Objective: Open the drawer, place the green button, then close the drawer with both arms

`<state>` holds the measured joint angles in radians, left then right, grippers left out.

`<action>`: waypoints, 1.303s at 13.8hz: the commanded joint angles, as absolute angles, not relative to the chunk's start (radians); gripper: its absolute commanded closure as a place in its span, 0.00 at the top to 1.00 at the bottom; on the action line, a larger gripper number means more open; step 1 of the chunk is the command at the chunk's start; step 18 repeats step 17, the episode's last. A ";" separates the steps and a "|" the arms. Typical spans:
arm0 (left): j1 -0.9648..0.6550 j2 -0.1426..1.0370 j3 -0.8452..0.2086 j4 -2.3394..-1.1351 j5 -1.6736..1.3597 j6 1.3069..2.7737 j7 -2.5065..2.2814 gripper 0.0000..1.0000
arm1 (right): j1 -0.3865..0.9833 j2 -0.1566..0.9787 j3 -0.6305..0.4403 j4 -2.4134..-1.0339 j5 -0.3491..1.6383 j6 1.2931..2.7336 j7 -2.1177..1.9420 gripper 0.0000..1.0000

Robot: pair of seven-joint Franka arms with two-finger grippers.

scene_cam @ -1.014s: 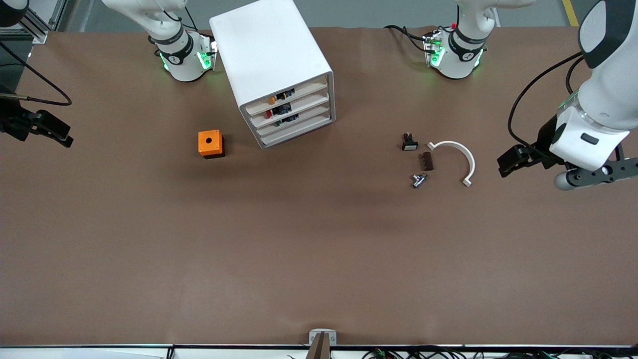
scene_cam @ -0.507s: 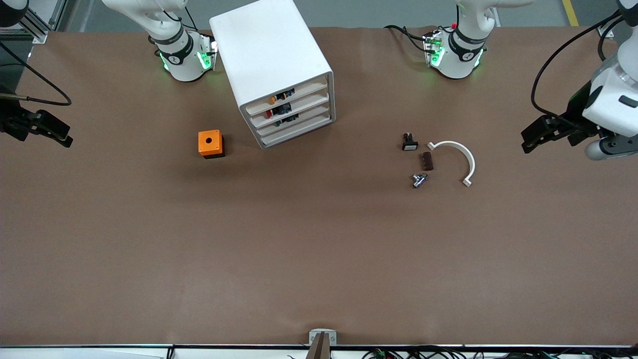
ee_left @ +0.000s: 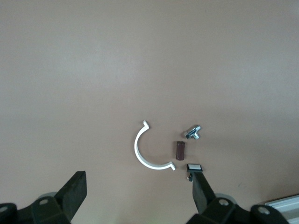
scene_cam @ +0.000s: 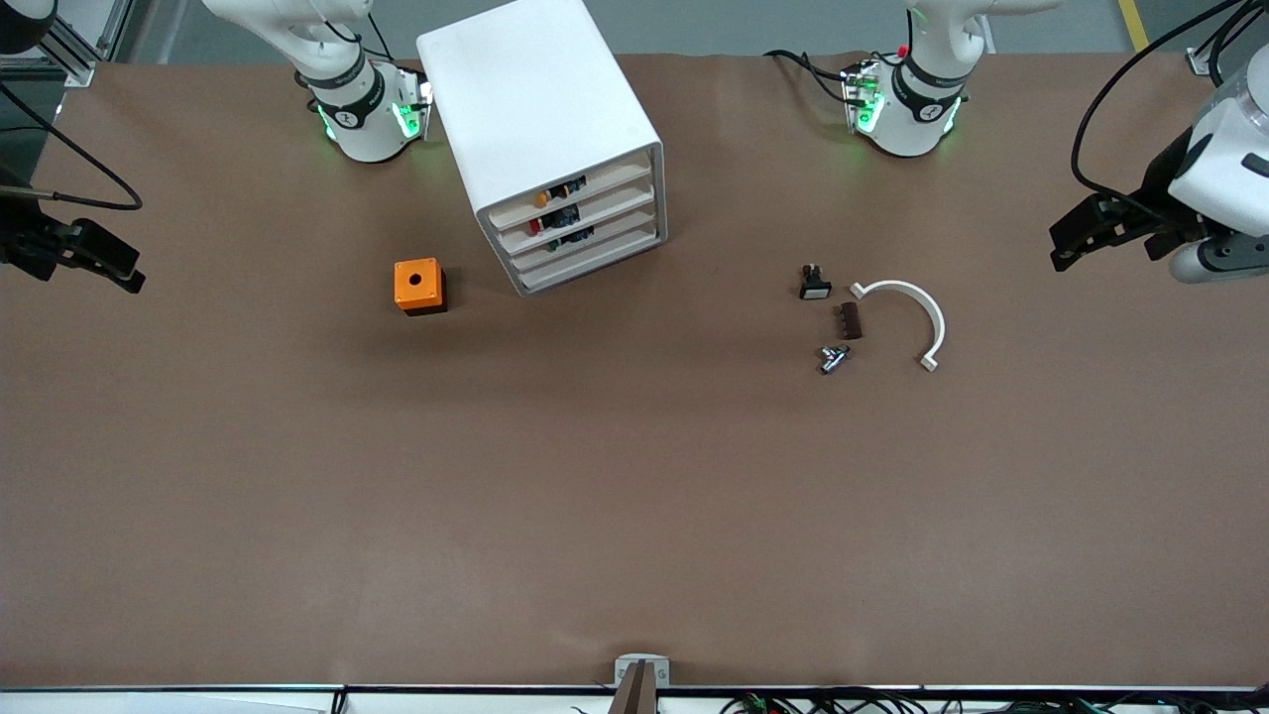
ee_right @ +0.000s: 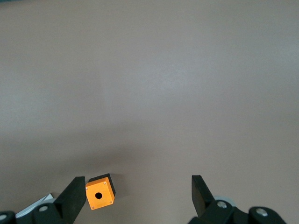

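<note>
Left gripper (scene_cam: 1076, 238) risen toward table edge, spread wide, empty. Right gripper (scene_cam: 99, 260) parked, wide. Drawer (scene_cam: 595, 240) shut; green button (scene_cam: 551, 245) inside, unseen by wrist views.

The left pincer (scene_cam: 1076, 234) has moved. A second ago it sat lower at the right edge of the front picture, level with the white curved piece (scene_cam: 912, 315). Now it is higher up and closer to that edge, with its fingers spread apart.
</note>
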<state>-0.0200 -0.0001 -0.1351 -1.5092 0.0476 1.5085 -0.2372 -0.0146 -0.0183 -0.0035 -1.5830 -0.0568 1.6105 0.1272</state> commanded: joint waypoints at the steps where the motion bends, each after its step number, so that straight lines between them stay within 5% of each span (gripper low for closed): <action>1: -0.009 -0.063 -0.137 -1.575 0.046 1.516 -0.209 1.00 | -0.037 -0.032 0.015 -1.588 -0.072 1.608 0.123 1.00; 18: -0.008 -0.035 -0.137 -1.548 0.008 1.496 -0.140 1.00 | -0.035 -0.034 0.017 -1.588 -0.072 1.601 0.123 1.00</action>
